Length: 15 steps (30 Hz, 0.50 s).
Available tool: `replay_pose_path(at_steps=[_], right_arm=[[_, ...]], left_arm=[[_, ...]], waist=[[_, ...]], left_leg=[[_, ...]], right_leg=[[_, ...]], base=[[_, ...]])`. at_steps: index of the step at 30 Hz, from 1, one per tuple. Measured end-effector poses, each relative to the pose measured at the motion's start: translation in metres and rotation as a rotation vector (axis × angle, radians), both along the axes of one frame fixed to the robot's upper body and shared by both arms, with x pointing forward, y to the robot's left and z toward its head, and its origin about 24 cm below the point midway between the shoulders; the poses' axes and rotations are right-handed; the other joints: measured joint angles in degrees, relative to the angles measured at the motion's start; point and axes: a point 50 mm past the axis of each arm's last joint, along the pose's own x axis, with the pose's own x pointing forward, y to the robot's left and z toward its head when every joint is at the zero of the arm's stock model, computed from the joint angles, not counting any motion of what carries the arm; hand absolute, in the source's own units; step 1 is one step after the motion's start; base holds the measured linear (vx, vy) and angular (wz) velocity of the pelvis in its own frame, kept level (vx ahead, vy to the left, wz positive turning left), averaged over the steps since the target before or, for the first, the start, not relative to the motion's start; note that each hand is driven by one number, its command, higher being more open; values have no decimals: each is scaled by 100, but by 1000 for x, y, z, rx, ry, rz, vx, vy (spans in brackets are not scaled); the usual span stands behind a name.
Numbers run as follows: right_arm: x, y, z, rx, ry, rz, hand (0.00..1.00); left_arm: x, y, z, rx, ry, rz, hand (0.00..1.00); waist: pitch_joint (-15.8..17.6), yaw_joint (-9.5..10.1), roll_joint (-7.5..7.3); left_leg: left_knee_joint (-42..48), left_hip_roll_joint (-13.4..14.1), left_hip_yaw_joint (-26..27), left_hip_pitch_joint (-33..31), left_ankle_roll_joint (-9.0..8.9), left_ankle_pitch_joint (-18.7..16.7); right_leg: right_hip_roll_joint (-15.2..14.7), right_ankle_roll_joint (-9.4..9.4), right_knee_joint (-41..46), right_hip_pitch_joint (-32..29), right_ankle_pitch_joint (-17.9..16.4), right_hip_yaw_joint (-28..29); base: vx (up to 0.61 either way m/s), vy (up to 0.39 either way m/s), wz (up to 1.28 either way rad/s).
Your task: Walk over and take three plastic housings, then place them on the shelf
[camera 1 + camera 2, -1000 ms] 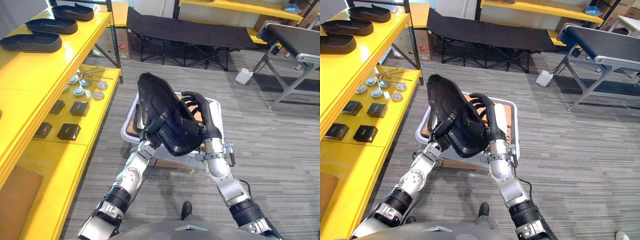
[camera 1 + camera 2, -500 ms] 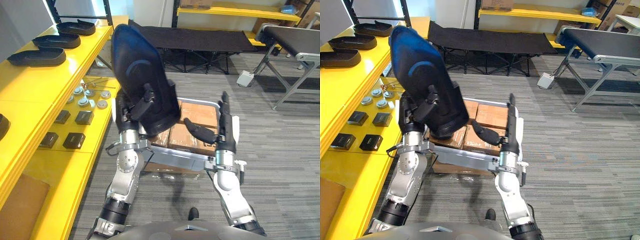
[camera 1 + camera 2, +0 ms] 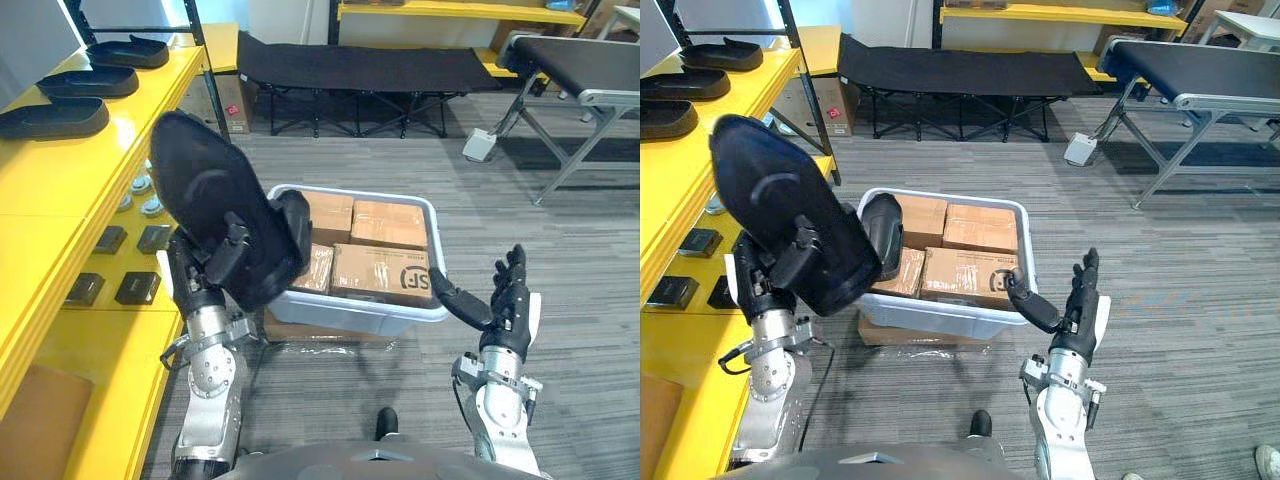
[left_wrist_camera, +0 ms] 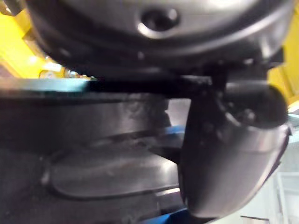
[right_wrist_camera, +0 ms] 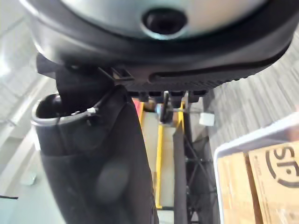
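1. My left arm (image 3: 208, 385) enters from the lower left. Its silver-grey forearm stands nearly upright, wrist uppermost.
2. My left hand (image 3: 222, 258) is dark and sits at the top of that forearm. Its fingers are curled round a large black moulded plastic housing (image 3: 200, 195), and one digit lies across the housing's face.
3. The housing stands tilted above my left wrist, its broad face towards my head camera.
4. My right arm (image 3: 497, 400) enters from the lower right, forearm upright.
5. My right hand (image 3: 508, 312) is dark and set edge-on. Its fingers (image 3: 512, 268) are straight and point up; the thumb juts sideways towards my left.
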Motion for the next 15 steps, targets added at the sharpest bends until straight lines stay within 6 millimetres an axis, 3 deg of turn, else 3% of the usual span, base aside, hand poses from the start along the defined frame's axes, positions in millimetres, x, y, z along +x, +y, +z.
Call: replay_pose_path(at_steps=[2,5,11,15], right_arm=[[2,6,-1,16,1,50,100],[7,16,-2,16,4,124,100],[24,46,1,19,-20,324,100],[41,68,9,84,-72,463,100]], left_arm=[[-1,-1,0,5,-2,-23,0],[-2,0,12,10,-53,-20,0],[-13,6,36,29,-165,-7,0],[-25,20,35,58,-154,21,0]], waist=[[10,48,118],[10,161,184],[10,467,202],[13,678,197]], left_leg=[[45,3,-125,-102,47,-22],[93,9,-283,-231,68,-7],[140,-9,-777,-446,73,53],[192,-63,-1219,-588,90,84]], right_leg=[[-16,0,0,12,-20,-114],[-25,-2,0,31,-33,-283],[-59,-5,0,229,-77,-796],[-102,41,0,458,-157,-1235]], base=[[-15,-1,22],[-8,-1,28],[3,7,41],[5,11,51]])
